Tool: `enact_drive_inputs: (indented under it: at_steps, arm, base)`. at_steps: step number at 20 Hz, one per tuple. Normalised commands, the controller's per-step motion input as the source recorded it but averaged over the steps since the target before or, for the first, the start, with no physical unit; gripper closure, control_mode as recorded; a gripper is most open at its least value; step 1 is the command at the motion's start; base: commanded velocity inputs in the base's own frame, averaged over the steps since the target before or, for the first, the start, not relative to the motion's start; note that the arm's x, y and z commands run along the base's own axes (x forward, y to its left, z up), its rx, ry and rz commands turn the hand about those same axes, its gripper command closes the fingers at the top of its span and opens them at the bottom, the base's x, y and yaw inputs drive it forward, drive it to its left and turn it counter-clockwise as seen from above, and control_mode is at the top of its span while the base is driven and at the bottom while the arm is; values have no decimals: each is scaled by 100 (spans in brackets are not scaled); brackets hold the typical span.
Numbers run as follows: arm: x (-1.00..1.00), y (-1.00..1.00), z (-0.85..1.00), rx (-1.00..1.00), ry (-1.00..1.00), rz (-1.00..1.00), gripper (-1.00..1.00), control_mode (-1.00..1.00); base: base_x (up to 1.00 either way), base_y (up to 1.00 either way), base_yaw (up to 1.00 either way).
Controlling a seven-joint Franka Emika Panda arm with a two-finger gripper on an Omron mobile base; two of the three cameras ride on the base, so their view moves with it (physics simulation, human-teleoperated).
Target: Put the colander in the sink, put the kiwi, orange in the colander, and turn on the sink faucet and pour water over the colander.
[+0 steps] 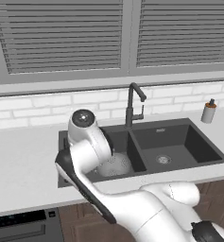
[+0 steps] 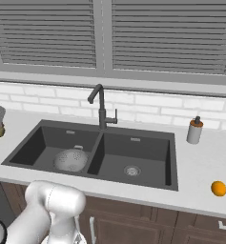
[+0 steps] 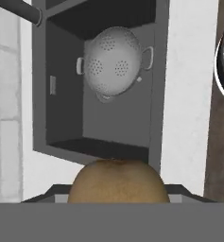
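The kiwi (image 3: 117, 182) sits low in the hand view, seemingly clamped in the half-closed gripper (image 3: 117, 197), whose fingers are visible on either side of it. Above it in that frame, the colander (image 3: 114, 61) rests in the sink (image 3: 61, 118) basin, upper centre. The orange (image 2: 219, 188) waits at the right base view's lower right. Released off-centre, the kiwi could miss the colander and roll into the basin.

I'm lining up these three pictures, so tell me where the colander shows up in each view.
Left base view: colander in the sink's left basin, partly behind the arm.
Right base view: colander in the left basin, left of centre.
Hand view: colander near the top, on the basin floor beyond the kiwi.
Shared landmark: the sink faucet above the divider between the basins.
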Motion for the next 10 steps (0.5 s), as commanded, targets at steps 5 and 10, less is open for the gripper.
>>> enact_drive_inputs:
  at_steps: [5,10]
  arm:
    - [37,-100,20,1,32,-38,100,-100]
    - [64,-94,2,4,34,-30,100,-100]
  base:
    - [0,0,0]
    - [0,0,0]
